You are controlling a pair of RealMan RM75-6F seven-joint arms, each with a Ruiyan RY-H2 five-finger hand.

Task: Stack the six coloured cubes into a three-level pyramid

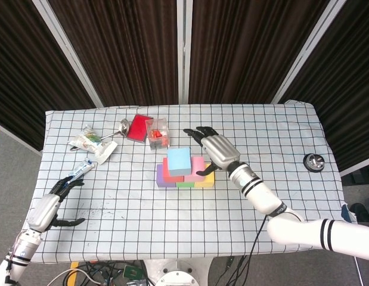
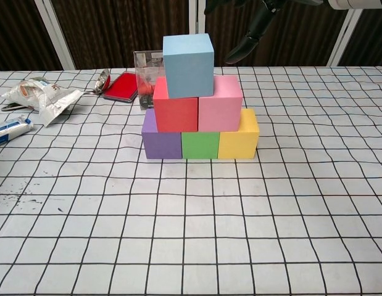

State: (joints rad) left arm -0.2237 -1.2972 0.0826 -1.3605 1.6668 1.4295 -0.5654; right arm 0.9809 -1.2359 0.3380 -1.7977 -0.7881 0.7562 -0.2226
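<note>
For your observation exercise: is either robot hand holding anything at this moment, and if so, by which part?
Nothing is held. The right hand hangs open beside the pyramid, clear of the light blue cube. The left hand is empty at the table's edge.

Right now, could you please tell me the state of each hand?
Left hand: open, holding nothing.
Right hand: open, fingers spread, clear of the light blue foam cube.

Right hand (image 2: pixel 255 24) cut off by chest view's top edge; clear cup (image 1: pixel 157 132) contents indistinct.
</note>
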